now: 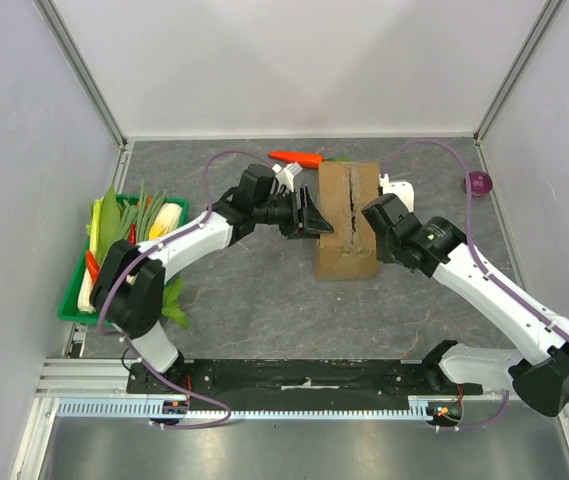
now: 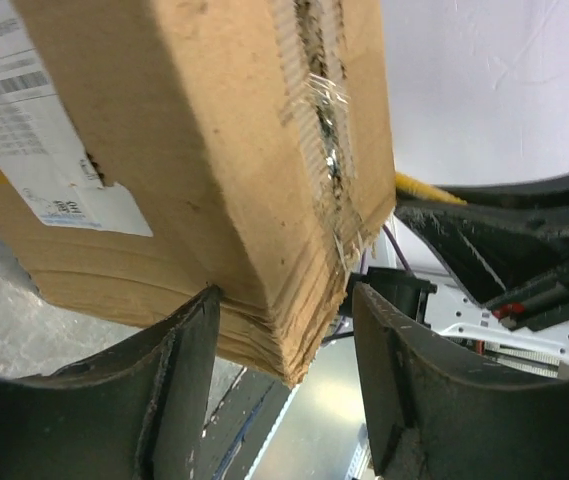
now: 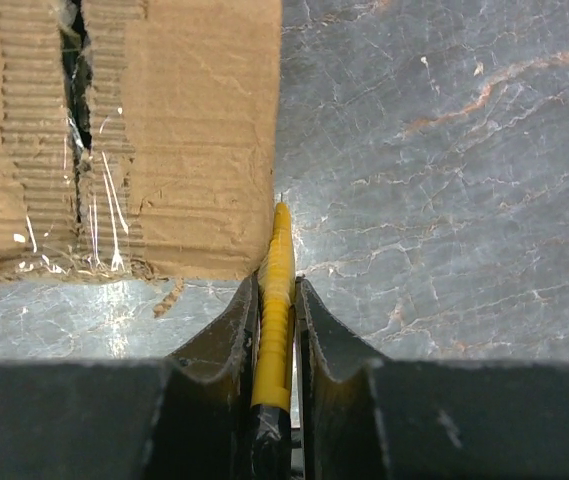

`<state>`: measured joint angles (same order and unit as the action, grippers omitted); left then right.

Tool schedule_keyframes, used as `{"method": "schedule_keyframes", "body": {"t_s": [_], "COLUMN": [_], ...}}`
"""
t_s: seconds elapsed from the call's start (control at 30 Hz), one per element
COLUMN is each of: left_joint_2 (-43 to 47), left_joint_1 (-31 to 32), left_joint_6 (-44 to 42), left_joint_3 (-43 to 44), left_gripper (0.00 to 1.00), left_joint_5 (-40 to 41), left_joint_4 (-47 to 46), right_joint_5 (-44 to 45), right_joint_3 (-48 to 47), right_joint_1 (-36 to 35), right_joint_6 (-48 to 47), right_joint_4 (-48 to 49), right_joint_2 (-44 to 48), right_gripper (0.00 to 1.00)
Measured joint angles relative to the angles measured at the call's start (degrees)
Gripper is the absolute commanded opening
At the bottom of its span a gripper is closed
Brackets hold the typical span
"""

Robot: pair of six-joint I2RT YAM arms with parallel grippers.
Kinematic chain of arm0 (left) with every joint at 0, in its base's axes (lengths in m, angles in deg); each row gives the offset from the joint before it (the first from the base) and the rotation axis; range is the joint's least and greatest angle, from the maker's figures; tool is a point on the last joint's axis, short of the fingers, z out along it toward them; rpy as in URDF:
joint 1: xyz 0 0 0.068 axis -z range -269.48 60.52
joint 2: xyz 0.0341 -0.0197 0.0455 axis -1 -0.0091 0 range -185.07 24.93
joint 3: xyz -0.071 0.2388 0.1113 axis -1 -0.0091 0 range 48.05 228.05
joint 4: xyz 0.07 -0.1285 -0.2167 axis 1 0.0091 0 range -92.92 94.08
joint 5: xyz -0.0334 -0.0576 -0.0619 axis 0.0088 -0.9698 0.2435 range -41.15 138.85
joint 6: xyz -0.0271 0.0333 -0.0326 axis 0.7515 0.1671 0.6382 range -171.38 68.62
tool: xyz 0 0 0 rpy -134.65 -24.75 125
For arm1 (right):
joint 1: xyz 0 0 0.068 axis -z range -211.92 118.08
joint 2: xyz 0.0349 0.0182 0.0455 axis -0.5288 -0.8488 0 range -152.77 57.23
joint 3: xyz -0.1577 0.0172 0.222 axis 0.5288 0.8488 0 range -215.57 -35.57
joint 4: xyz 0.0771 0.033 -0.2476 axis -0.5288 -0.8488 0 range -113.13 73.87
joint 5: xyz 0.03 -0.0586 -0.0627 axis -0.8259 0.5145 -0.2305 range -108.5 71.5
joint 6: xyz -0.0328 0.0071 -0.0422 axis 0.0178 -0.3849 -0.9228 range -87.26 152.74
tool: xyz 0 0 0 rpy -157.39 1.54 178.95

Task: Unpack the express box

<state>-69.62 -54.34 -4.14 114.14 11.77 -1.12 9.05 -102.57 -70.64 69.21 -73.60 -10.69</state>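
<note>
The express box (image 1: 347, 222) is a brown cardboard box lying in the middle of the table, its top flaps down and the taped middle seam (image 3: 79, 100) split and ragged. My left gripper (image 1: 309, 215) is open at the box's left side. In the left wrist view its fingers (image 2: 189, 390) straddle a lower corner of the box (image 2: 214, 150), beside the white label (image 2: 34, 130). My right gripper (image 1: 379, 215) is at the box's right side, shut on a thin yellow cutter tool (image 3: 276, 300). The tool's tip rests against the box's right edge (image 3: 184, 130).
A green tray (image 1: 69, 300) of leafy vegetables stands at the left edge. A carrot (image 1: 296, 157) lies just behind the box. A purple onion (image 1: 478, 183) lies at the far right, near the wall. White walls enclose the table on three sides.
</note>
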Motion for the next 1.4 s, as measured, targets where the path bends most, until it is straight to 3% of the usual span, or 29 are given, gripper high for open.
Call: {"method": "schedule_keyframes", "body": {"t_s": [0.2,0.43,0.73,0.93,1.1,1.4], "left_joint_2": [-5.70,-6.56,-2.78,0.96,1.14,0.90], "left_joint_1": [-2.51,-6.32,-7.54,-7.72,-7.69,-7.69], "left_joint_6": [-0.37,-3.85,-11.69,-12.98,-13.14,-15.41], "left_joint_3": [6.01,8.63,8.63,7.85,5.77,4.76], "left_gripper": [0.59,0.69,0.73,0.73,0.71,0.67], "left_joint_5": [-0.22,4.33,12.13,13.00,12.22,10.08], "left_joint_4": [0.76,2.93,11.89,12.85,11.45,9.88], "right_joint_5": [-2.99,-9.60,-9.94,-16.68,-25.09,-30.10], "right_joint_3": [0.28,1.64,1.60,-2.12,-1.53,5.88], "right_joint_1": [0.61,-0.11,-0.70,-0.66,-0.66,-0.66], "right_joint_6": [-2.95,-4.63,-13.22,-20.85,-26.18,-33.40], "right_joint_4": [3.02,10.40,13.00,13.07,21.46,37.68], "right_joint_2": [-0.37,-1.11,2.78,6.12,6.99,4.22], "right_gripper": [0.00,0.00,0.00,0.00,0.00,0.00]}}
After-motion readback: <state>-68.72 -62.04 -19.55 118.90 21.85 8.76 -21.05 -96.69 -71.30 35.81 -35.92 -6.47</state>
